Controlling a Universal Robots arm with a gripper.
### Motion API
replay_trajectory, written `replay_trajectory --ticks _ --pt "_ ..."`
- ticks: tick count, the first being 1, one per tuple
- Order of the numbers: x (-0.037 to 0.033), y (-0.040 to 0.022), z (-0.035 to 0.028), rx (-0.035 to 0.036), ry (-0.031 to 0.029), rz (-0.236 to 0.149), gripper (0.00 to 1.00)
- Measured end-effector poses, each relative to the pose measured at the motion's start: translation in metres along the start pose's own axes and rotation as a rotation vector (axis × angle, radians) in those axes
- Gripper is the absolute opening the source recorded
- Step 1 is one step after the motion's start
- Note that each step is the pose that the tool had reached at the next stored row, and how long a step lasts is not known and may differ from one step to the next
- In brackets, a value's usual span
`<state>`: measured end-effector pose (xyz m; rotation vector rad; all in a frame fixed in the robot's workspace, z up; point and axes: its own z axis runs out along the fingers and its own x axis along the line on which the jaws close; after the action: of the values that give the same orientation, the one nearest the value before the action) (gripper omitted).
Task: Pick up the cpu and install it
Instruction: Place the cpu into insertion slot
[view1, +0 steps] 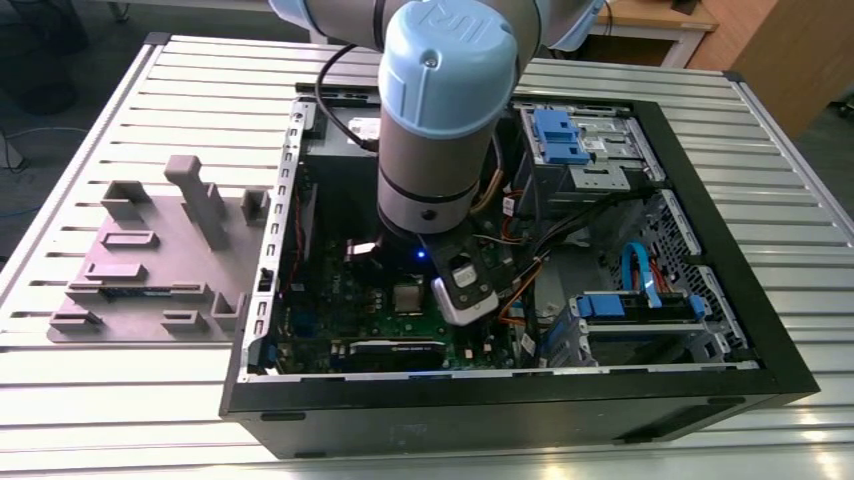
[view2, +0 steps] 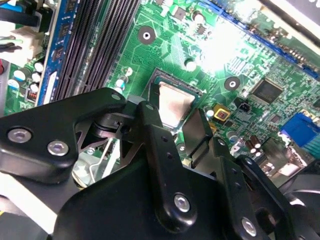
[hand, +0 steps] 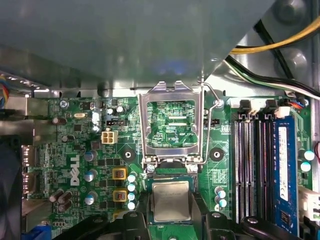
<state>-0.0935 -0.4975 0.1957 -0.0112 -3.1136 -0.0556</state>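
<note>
Black metal gripper (view2: 172, 114) straddled the small silvery square cpu (hand: 171, 201) on the green circuit board (hand: 75, 150), grip impossible to tell.

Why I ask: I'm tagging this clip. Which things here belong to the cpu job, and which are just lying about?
Job: cpu; hand, closed on the cpu; open socket frame; green motherboard.
Lying about: grey holder block on the table; memory slots; blue drive bracket; yellow cable.

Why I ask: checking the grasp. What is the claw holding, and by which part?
The cpu, pinched by the claw at two opposite side edges.
</note>
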Motion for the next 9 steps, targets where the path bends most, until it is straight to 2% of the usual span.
replay_trajectory --ticks 9 --pt "-0.0001 -0.0001 0.0033 0.0005 0.0008 -0.019 0.46"
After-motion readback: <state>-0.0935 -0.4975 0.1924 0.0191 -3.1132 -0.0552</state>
